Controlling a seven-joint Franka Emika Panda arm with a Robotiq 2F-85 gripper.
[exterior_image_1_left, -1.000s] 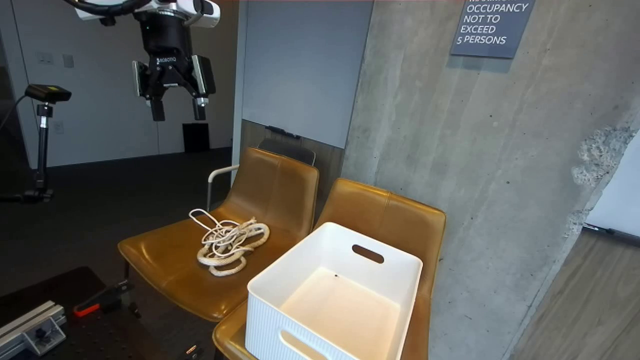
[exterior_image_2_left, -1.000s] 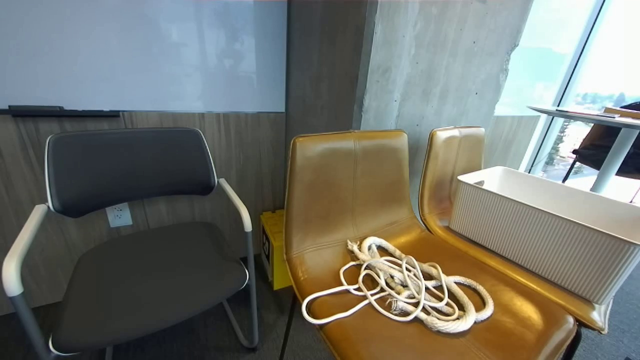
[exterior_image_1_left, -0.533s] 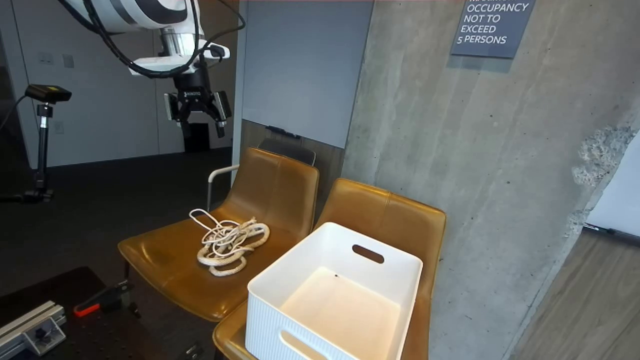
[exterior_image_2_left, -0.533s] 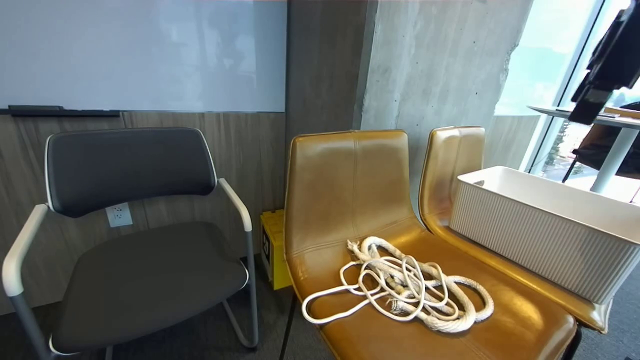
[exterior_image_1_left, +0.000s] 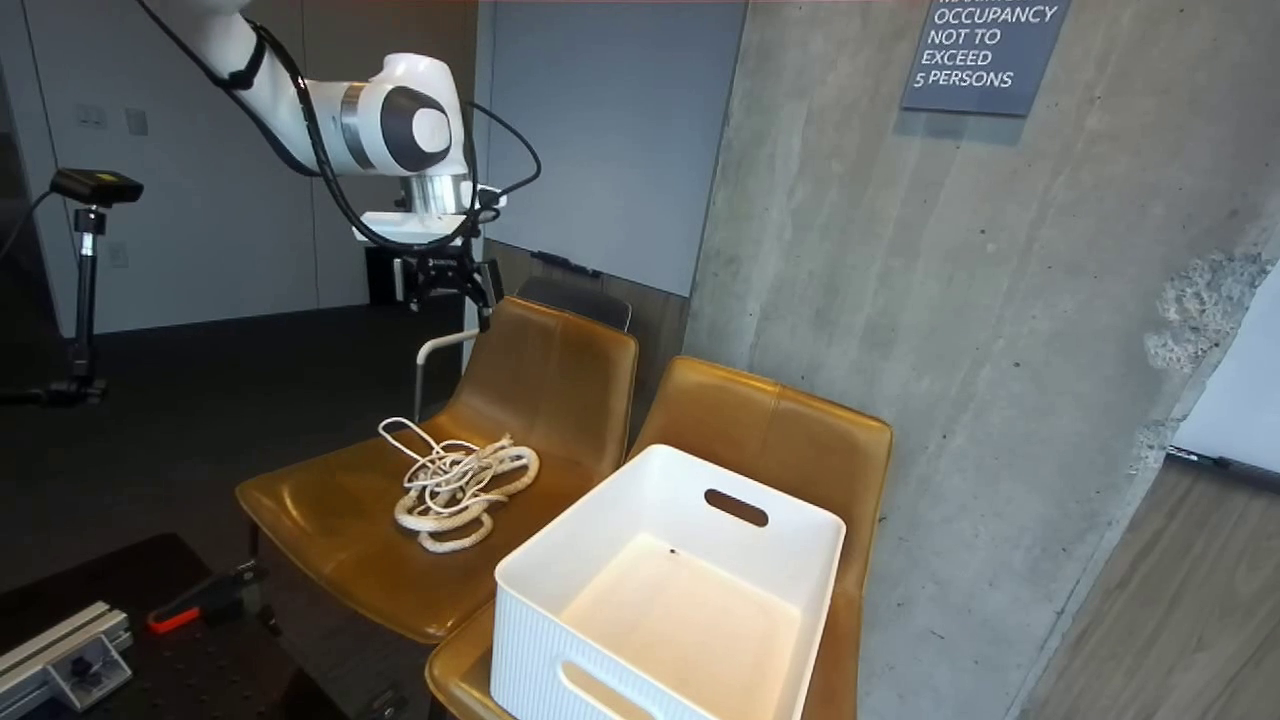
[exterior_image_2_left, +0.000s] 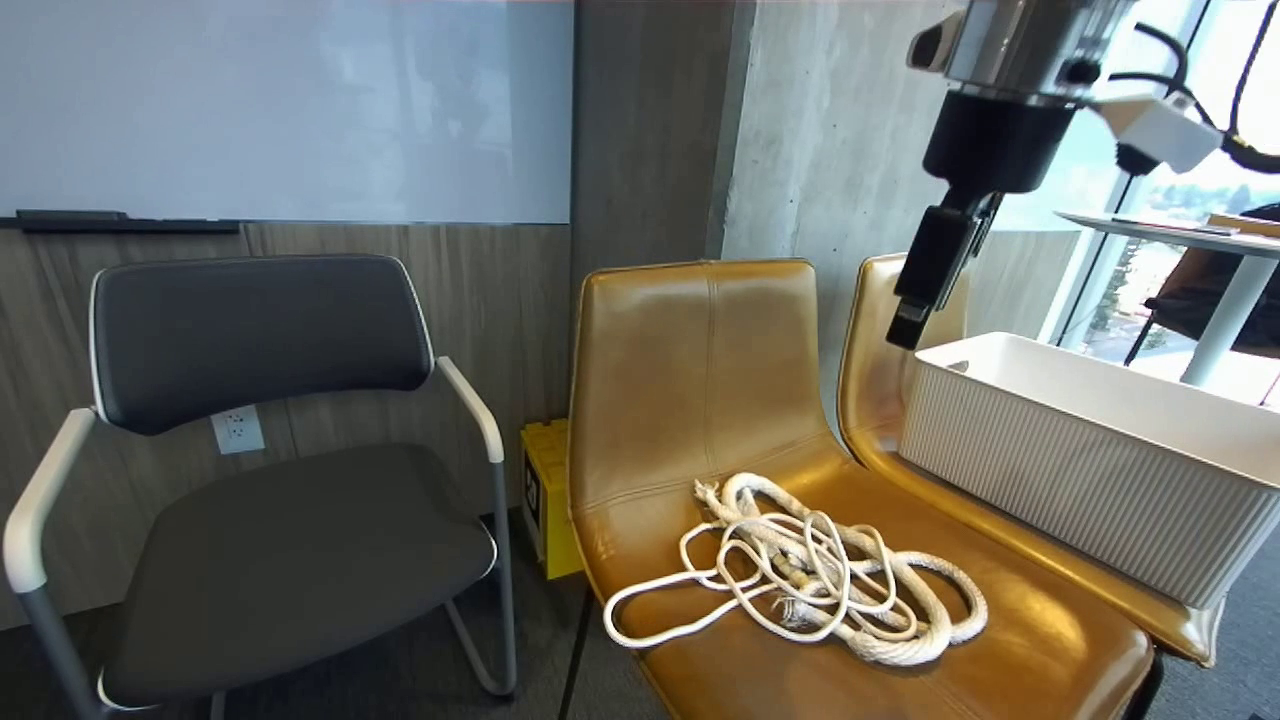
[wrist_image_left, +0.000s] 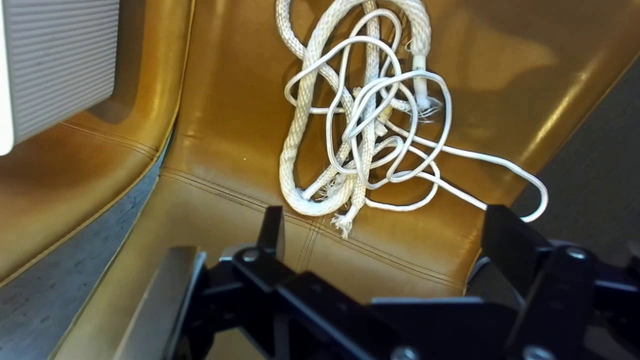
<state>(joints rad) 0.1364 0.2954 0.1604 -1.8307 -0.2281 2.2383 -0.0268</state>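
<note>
Wrist view: one gripper (wrist_image_left: 385, 215), jaws apart, hung clear of one rope tangle (wrist_image_left: 367, 145) crossing one seat's edge (wrist_image_left: 555, 117).

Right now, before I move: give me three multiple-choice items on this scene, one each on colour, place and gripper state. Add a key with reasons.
1. What colour is the bin?
A. Black
B. Yellow
C. White

2. Where does the rope lie?
A. Inside the bin
B. On a brown chair seat
C. On the floor

3. How does the gripper stand?
A. Open, holding nothing
B. Shut, holding nothing
C. Shut on the rope

Key:
1 C: its walls look white to off-white in both exterior views.
2 B: the wrist view shows it heaped there, with one loop reaching past the seat's edge.
3 A: the fingers are spread wide in the wrist view, with nothing clasped.
</note>
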